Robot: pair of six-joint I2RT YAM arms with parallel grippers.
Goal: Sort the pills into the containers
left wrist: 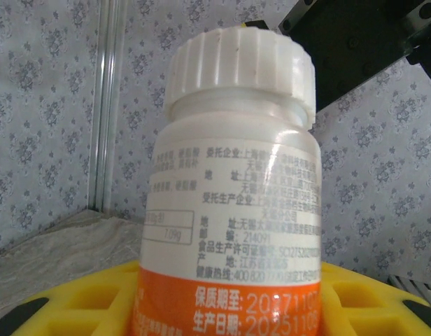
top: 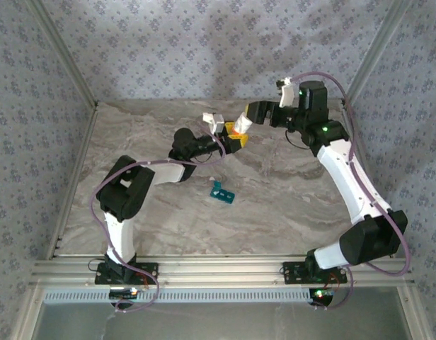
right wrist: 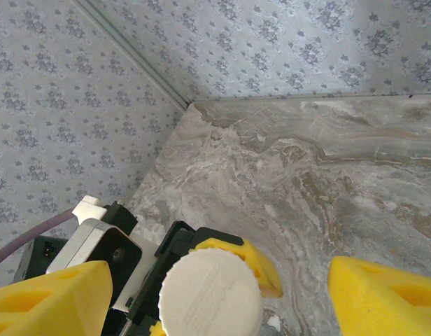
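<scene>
Soft, even light throughout. The white bottle (left wrist: 233, 189) carries a narrow vertical glare streak (its print slightly soft). Only faint shadows fall on the bench (top: 274, 205) below it.

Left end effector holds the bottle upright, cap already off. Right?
No. The cap is on the bottle, as the left wrist view shows. The left end effector does hold the bottle upright.

Containers (top: 222, 192) on table (top: 289, 212), before bottle (left wrist: 229, 182)
</scene>
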